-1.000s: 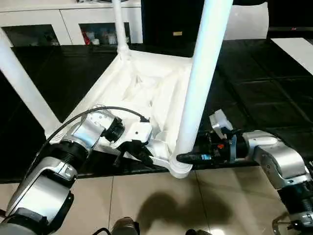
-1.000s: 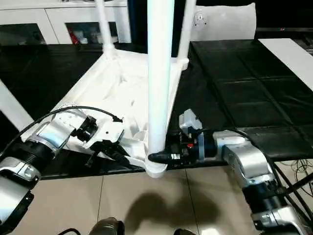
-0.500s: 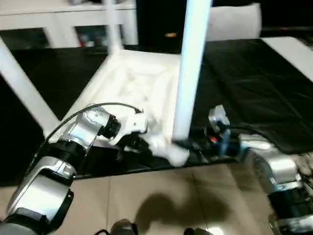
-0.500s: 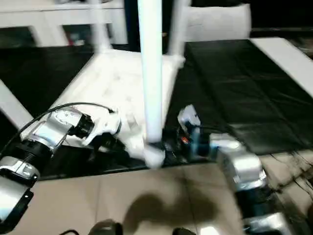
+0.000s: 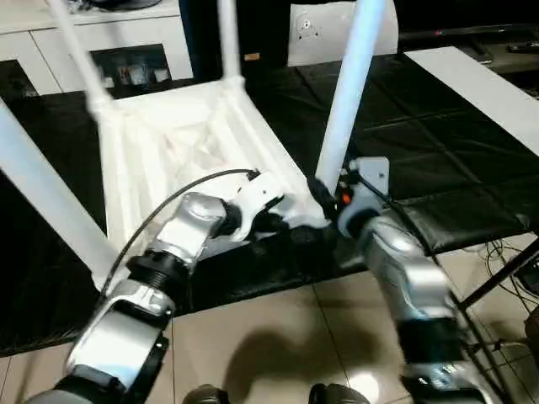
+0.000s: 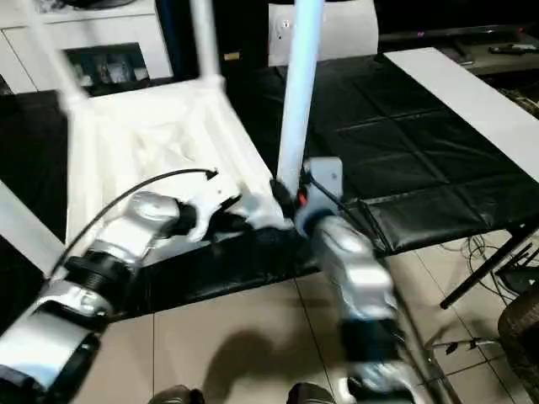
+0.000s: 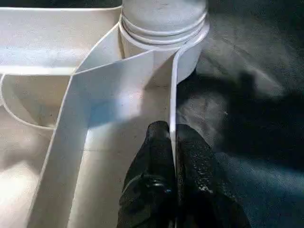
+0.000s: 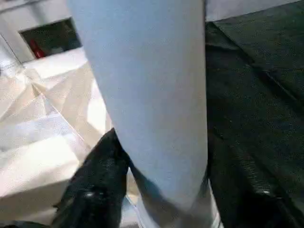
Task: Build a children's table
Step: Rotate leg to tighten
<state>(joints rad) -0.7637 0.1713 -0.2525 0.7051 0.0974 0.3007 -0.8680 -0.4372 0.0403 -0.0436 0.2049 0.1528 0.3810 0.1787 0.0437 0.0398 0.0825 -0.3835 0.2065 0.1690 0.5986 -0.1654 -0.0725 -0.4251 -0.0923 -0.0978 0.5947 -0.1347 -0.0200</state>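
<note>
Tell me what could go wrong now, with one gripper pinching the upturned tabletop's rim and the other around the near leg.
1. The left gripper pinches only the thin raised rim of the white plastic square tabletop; it may slip or flex.
2. The right gripper clasps the long tapered white tube leg near its round corner socket; pulling sideways might tilt or loosen it.

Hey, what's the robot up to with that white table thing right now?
It is assembling a children's table. The tabletop lies upside down on a black mat with legs standing in its corner sockets. The left claw is pinched shut on the tabletop's thin rim beside the near corner socket, while the right claw grips the base of that corner's leg.
</note>
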